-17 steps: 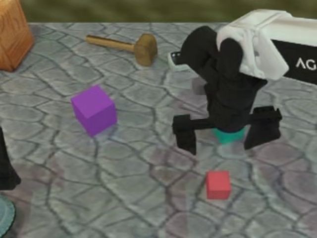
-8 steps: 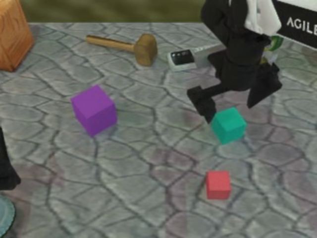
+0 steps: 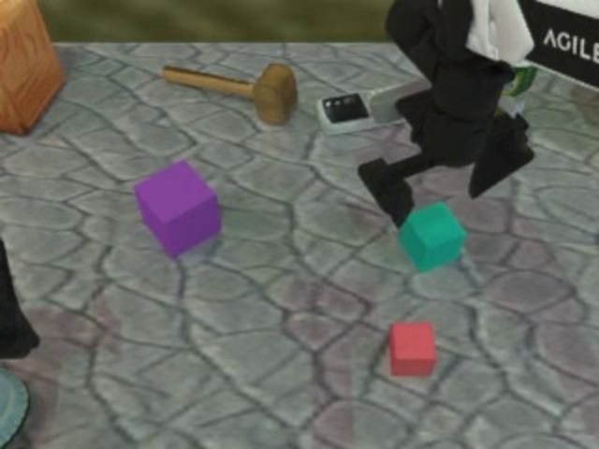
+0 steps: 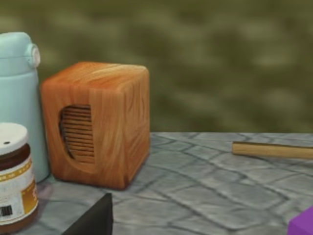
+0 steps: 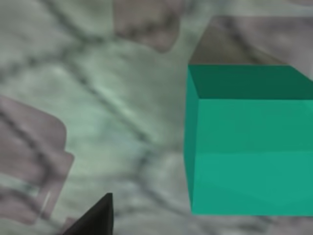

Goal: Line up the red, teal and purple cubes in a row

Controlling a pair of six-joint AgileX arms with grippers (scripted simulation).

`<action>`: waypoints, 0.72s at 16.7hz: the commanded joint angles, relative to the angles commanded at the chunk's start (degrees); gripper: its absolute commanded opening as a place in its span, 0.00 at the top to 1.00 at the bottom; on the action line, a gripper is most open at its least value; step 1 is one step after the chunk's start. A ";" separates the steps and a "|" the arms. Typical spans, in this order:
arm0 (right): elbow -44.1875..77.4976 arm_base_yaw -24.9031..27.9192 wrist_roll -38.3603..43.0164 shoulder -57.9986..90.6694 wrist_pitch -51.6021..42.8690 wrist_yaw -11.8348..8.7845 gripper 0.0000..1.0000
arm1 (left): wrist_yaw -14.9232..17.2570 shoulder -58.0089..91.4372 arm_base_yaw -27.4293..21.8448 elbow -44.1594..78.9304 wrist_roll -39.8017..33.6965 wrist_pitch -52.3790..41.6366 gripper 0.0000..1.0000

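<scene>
Right now the right claw (image 3: 445,182) hangs spread wide above the stone-patterned tabletop (image 3: 281,309) toward the two o'clock part of the top view, grasping nothing; its two dark fingers (image 3: 386,192) stand apart on either side, and the teal cube (image 3: 432,236) sits on the tabletop just below them, free of both. From the right wrist camera that teal cube (image 5: 249,147) fills much of the picture, resting flat on the stone. The red cube (image 3: 413,348) lies nearer the five o'clock edge, apart from the teal one. The purple cube (image 3: 178,207) sits well apart from both, over toward nine o'clock. Behind them a wooden mallet (image 3: 239,87) lies near twelve o'clock, and a big wooden block (image 3: 23,65) stands at the ten o'clock corner; the left wrist camera shows that block (image 4: 98,122) beside a pale blue bottle (image 4: 18,98) and a jar (image 4: 14,181). Only a dark piece of the left arm (image 3: 11,318) shows at the eight o'clock edge, and I cannot tell how its claw stands.
</scene>
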 joint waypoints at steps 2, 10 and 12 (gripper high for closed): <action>-2.33 -0.08 0.03 1.02 3.25 -0.01 0.00 | 0.00 0.00 0.00 0.00 0.00 0.00 0.00; -10.61 -0.11 0.01 5.44 16.03 0.04 0.00 | 0.00 0.00 0.00 0.00 0.00 0.00 0.00; -10.61 -0.11 0.01 5.44 16.03 0.04 0.00 | 0.00 0.00 0.00 0.00 0.00 0.00 0.00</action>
